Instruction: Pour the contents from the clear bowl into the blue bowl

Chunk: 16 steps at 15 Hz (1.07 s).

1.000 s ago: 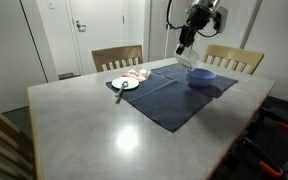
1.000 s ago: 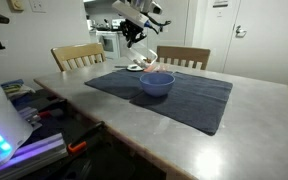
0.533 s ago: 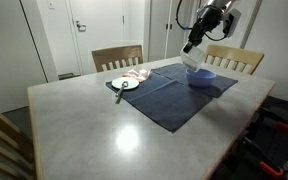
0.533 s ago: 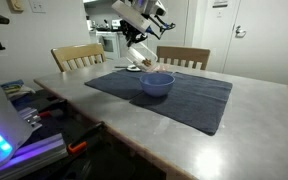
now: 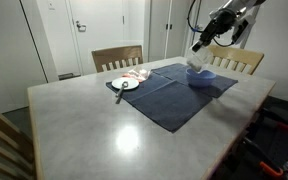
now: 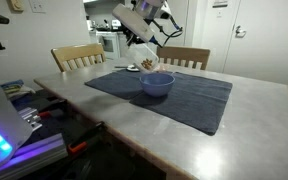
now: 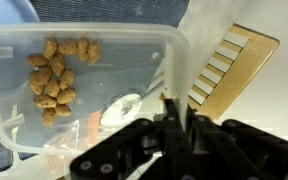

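Brown pellets (image 7: 56,72) in clear bowl (image 7: 94,110), tilted above blue bowl (image 5: 201,77); pincer (image 7: 179,102) clamped on its rim.

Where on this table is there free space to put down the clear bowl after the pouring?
The widest free patch is the bare table between the mat and the near edge. The mat's middle, between the plate and the blue bowl, is also free. It is crowded around the plate and above the blue bowl, where the clear bowl hangs.
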Available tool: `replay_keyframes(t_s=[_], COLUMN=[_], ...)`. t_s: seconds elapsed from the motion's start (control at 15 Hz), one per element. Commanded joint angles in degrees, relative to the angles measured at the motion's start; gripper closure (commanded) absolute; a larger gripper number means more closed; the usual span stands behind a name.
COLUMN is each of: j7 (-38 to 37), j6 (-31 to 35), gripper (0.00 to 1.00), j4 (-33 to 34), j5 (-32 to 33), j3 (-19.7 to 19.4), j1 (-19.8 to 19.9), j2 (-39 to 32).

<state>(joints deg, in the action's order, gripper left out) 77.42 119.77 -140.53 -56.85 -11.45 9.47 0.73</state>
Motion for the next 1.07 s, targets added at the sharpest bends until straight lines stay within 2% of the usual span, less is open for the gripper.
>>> replay_keyframes(t_s=[0.0, 0.47, 1.0], j7=[6.70, 14.49, 20.90], j6=[-5.15, -13.36, -19.81], gripper=[0.98, 0.98, 0.98], j4=[-1.02, 0.06, 0.75], j5=[-2.10, -2.58, -2.03], j3=[-1.91, -4.93, -6.58], j1=[2.44, 5.33, 7.95], j2=[0.32, -2.42, -5.85])
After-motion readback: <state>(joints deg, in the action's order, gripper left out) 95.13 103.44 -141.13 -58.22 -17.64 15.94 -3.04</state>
